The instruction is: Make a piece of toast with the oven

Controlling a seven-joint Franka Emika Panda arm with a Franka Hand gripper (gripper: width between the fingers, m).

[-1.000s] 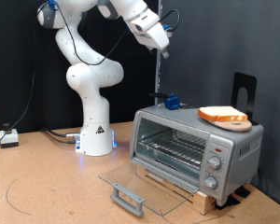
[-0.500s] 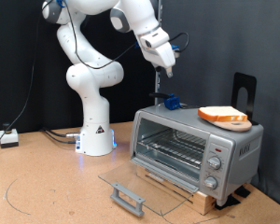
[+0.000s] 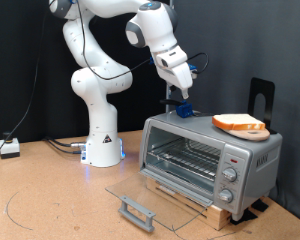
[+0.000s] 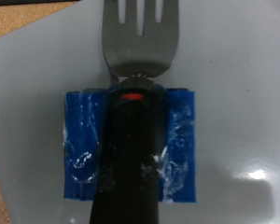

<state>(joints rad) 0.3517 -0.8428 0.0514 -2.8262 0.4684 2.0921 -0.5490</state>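
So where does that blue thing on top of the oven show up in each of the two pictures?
Exterior view: the blue block sits on the oven top, at its back corner toward the picture's left, directly under the gripper.
Wrist view: the blue block fills the middle, partly behind a black-handled fork.
Shared landmark: the oven's grey top, the surface under the block in both.

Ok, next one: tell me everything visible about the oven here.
The oven is a small silver-grey countertop toaster oven. Its glass door is dropped fully open, grey handle foremost, showing the wire rack inside. Two knobs run down its front at the exterior view's right. The piece of toast lies on its roof, along with a blue block.
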